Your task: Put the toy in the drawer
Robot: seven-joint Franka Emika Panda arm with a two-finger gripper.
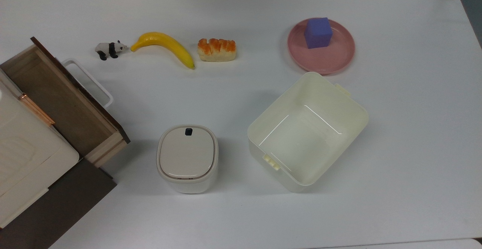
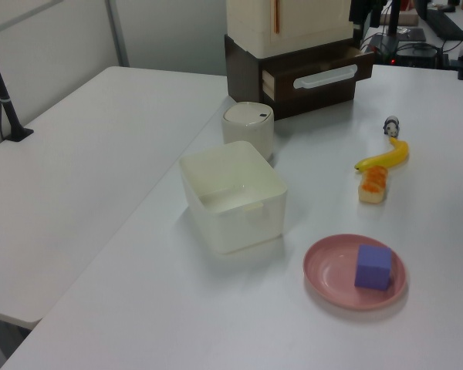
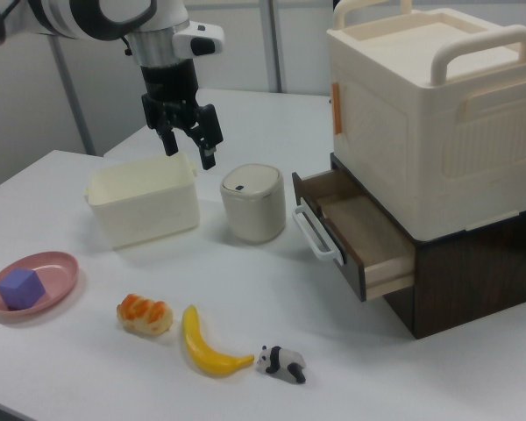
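From the top view, the toy [image 1: 109,49] stands near the table's far-left edge, nose touching or nearly touching the banana [image 1: 164,46], just beyond the open drawer [image 1: 64,98]. In the left view, the toy [image 2: 390,125] sits by the table's far end, to the right of the drawer [image 2: 312,77]. In the right view, the gripper [image 3: 191,146] hangs spread and empty above the cream bin [image 3: 145,200]; the toy [image 3: 282,362] lies well apart, toward the near edge, its body running along that edge.

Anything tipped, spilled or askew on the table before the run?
Nothing stands out. The tiny black-and-white panda toy stands upright beside the yellow banana, the shallow wooden drawer is pulled open and looks bare, and the purple cube sits on the pink plate. The open claw hangs above the table.
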